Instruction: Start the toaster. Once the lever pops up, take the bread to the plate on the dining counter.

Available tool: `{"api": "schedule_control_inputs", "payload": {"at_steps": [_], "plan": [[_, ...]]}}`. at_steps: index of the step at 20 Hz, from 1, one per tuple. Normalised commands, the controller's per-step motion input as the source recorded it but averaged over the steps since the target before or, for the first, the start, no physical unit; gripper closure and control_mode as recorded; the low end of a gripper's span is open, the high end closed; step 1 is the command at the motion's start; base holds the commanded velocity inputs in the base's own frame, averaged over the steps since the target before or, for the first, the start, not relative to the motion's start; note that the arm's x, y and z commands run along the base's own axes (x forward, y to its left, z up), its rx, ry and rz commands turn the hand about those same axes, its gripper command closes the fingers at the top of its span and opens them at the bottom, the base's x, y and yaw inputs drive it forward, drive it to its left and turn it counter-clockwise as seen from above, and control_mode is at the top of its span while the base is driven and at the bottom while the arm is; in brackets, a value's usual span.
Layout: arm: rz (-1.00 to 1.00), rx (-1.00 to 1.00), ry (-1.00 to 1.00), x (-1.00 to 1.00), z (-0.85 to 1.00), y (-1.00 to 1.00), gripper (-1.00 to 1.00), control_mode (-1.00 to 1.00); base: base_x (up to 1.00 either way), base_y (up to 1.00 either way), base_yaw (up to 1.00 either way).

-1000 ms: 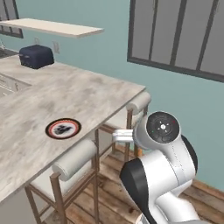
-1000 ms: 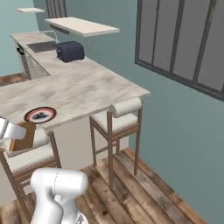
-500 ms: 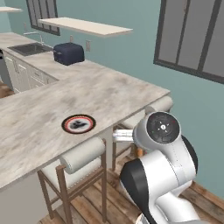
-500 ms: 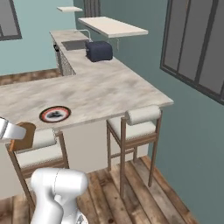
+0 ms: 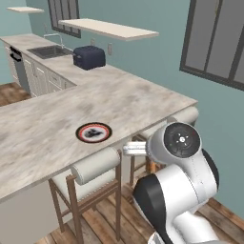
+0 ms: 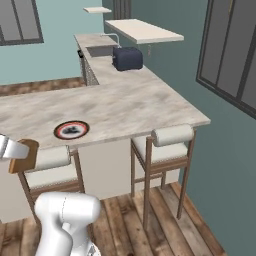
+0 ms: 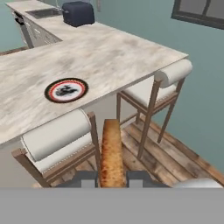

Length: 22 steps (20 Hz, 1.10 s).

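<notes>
My gripper [image 7: 113, 178] is shut on the bread [image 7: 112, 153], a golden-brown slice seen edge-on between the dark finger tips. From the right base camera the bread [image 6: 24, 156] hangs at the far left, above a stool and in front of the dining counter [image 6: 130, 105]. The plate [image 7: 66, 89], dark-rimmed with a pale centre, lies on the dining counter [image 7: 109, 57] near its front edge, ahead and left of the bread. The plate [image 5: 94, 132] [image 6: 71, 130] carries nothing. The navy toaster [image 5: 89, 57] [image 6: 127, 58] [image 7: 78, 13] stands far back by the wall.
Two cushioned wooden stools [image 7: 57, 135] [image 7: 170, 74] stand under the counter's edge, one right below the hand. A sink [image 5: 47, 50] sits beyond the toaster, and a shelf [image 5: 107, 28] hangs above it. Dark-framed windows line the teal wall; wooden floor [image 6: 165, 220] lies to the right.
The whole scene has shifted as the base moved: the counter and plate now sit slightly farther away and further right. The bread stays gripped.
</notes>
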Motion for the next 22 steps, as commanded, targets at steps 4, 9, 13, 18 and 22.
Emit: {"api": "schedule_control_inputs", "payload": {"at_steps": [4,9,13,18,22], "plan": [[0.20,0.03,-0.16,0.23,0.13,-0.09,1.00,-1.00,0.00,0.00,0.00],[0.24,0.03,-0.16,0.20,0.25,-0.15,1.00,-1.00,0.00,0.00,0.00],[0.30,0.07,-0.05,0.37,0.13,-0.10,1.00,-1.00,0.00,0.00,0.00],[0.37,0.09,0.00,0.53,0.01,-0.06,1.00,-1.00,0.00,0.00,0.00],[0.36,0.10,0.00,0.61,0.00,-0.03,1.00,-1.00,0.00,0.00,0.00]]}}
